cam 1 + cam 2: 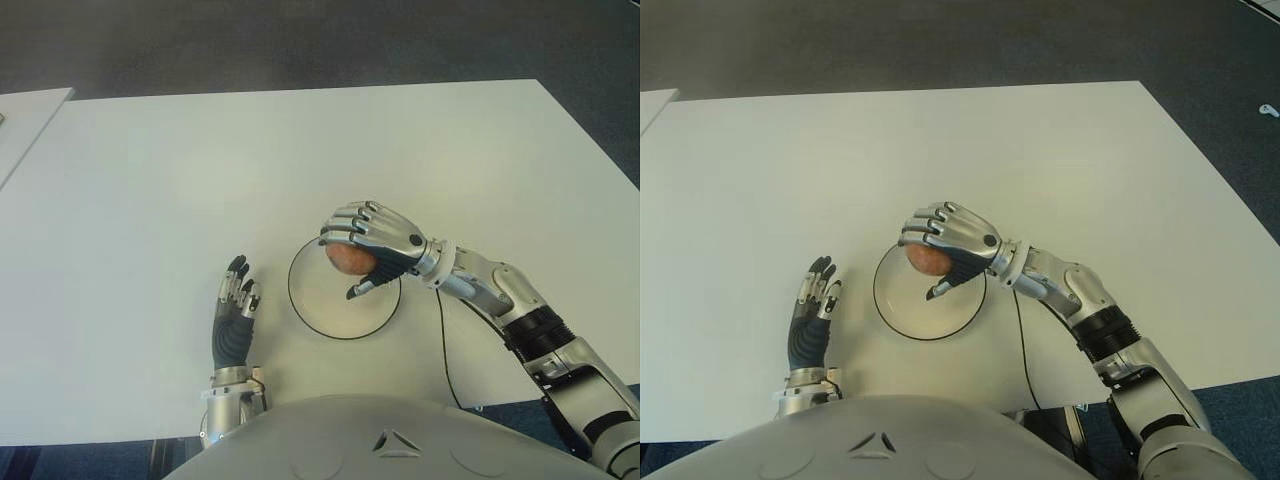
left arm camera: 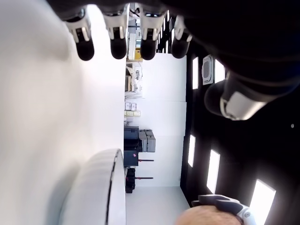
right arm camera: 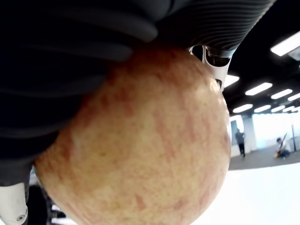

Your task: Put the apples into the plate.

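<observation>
One reddish-yellow apple (image 1: 349, 259) is in my right hand (image 1: 366, 252), whose fingers are curled over it from above. Hand and apple sit over the far part of the white, dark-rimmed plate (image 1: 330, 312); whether the apple touches the plate I cannot tell. In the right wrist view the apple (image 3: 140, 140) fills the picture under the dark palm. My left hand (image 1: 236, 305) shows near the table's front edge, left of the plate, fingers straight and holding nothing. The left wrist view shows the plate's rim (image 2: 101, 187) nearby.
The white table (image 1: 300, 160) stretches far and wide around the plate. A second white surface (image 1: 25, 115) lies at the far left. A thin black cable (image 1: 445, 350) runs from my right wrist to the front edge. Dark floor lies beyond.
</observation>
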{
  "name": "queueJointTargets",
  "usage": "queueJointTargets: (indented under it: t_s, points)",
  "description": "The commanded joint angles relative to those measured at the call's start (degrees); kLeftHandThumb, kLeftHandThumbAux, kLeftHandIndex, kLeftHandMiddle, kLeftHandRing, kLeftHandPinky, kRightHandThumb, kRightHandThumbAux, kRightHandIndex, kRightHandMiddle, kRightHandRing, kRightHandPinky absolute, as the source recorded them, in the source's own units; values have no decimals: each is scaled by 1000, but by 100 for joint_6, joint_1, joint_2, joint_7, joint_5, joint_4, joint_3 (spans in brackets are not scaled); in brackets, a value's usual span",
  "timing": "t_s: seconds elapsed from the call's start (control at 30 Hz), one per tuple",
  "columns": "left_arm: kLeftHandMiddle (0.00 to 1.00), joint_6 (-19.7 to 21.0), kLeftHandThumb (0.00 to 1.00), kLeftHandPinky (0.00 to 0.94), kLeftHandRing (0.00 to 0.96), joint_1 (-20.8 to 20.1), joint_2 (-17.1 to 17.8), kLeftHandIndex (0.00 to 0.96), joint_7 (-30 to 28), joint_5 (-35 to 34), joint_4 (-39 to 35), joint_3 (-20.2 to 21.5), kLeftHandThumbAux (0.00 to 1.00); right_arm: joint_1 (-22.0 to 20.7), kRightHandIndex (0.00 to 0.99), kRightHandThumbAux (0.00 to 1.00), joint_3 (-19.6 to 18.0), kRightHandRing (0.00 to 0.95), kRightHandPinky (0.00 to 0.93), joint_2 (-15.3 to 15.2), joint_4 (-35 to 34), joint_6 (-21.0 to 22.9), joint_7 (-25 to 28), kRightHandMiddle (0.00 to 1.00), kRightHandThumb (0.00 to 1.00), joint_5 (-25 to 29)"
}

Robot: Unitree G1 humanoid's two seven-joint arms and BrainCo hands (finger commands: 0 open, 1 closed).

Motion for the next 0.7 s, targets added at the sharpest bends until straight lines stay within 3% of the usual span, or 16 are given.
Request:
queueJointTargets:
  t_s: [0.03, 0.5, 0.63, 0.7]
  points:
    - [0, 14, 45, 0, 0, 0, -23, 0, 15, 86, 65, 10, 467, -194, 398, 675, 69, 812, 806, -109, -42, -236, 204, 526, 852, -145]
    - [0, 96, 57, 0, 0, 29, -63, 0, 30, 60, 2, -4, 451, -373, 404, 673, 191, 805, 802, -276, -240, -625, 1275, 526, 854, 127]
    - [0, 129, 59, 0, 0, 25, -54, 0, 16, 63, -24, -13, 445, -392, 407, 671, 196, 800, 799, -327, -327, -621, 1697, 527, 854, 306]
    - [0, 125, 60, 0, 0, 19, -46, 0, -6, 31, -14, -15, 445, -440, 421, 667, 313, 803, 800, -422, -433, -559, 2253, 556, 858, 591]
